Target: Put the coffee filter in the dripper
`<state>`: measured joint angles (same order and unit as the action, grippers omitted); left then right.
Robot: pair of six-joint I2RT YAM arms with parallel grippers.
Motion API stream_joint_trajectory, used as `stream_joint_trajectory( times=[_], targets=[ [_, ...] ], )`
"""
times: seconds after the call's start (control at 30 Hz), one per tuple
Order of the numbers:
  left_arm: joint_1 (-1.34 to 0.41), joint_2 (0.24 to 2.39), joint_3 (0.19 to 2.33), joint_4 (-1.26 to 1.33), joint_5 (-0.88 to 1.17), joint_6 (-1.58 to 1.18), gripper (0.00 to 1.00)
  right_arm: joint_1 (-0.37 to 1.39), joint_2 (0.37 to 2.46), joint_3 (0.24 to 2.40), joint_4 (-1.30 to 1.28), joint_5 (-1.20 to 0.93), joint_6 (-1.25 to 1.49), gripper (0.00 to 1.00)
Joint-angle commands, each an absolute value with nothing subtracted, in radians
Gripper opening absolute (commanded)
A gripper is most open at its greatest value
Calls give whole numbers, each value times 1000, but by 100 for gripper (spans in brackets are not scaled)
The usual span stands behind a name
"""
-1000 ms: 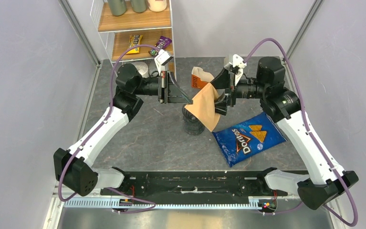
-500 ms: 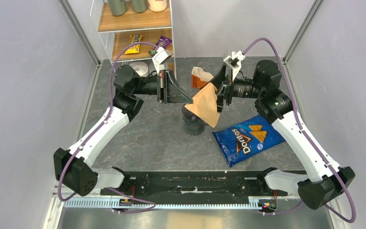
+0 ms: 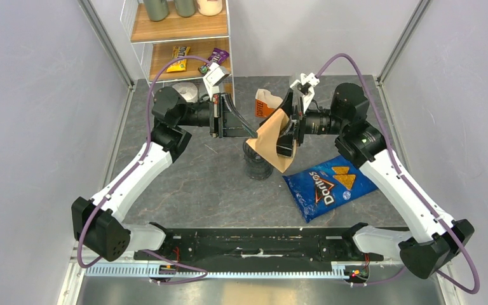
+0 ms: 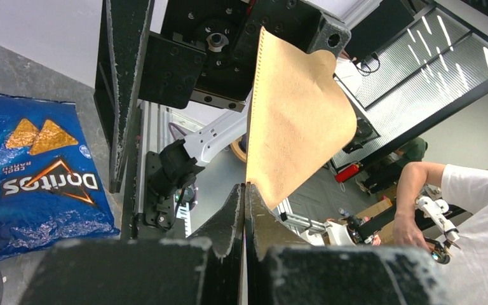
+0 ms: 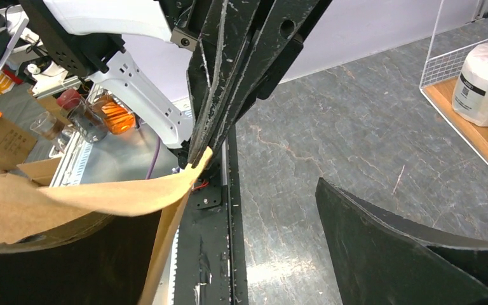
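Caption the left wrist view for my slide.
Left gripper pinches the coffee filter by its corner; Doritos bag at left.

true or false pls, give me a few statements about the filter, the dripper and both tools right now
1. The left tool pinches an edge of the coffee filter. True.
2. The right tool is clamped shut. False: its fingers stand well apart.
3. The filter sits inside the dripper. False: it hangs in the air above it.
4. A blue doritos bag lies on the table, on the right arm's side of the dripper. True.
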<state>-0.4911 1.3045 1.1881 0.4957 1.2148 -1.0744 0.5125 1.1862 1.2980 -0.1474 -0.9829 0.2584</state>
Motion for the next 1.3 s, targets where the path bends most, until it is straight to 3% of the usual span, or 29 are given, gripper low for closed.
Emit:
stream_joint_trajectory(
  times=[0.0,0.3,0.7,1.27],
  targets=[
    [-496,1286,1188,488,1216,-1089,2,521,1176,1324,-153,-988,211,97],
    [-496,1272,1176,472,1235,-1091,2,521,1153,1331,-220,-859,97,96],
    [-496,1284,1160,406,1257,-1131,2,523,1100,1355,-349,-897,-260,97],
    [-521,1305,1147,354,1294,-1162,2,582,1103,1413,-484,-933,-543,97]
  ],
)
